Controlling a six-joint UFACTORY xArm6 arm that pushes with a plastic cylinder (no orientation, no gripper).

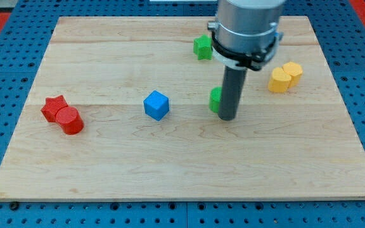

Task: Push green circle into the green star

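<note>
Near the bench (182, 171) middle, my tip (227, 118) touches the light, stiff circle (215, 99), below the star (202, 47); no fingers exist.

on the wooden board (170, 171), my tip (227, 118) stands right of centre, touching the green circle (215, 99) on that block's near side and hiding most of it. the green star (202, 47) lies toward the view's top from the circle, well apart. the blue cube (156, 105) sits to the circle's left. at the view's left, the red star (53, 107) and red cylinder (71, 120) touch. at the view's right, 2 yellow blocks (285, 76) touch, side by side.
</note>
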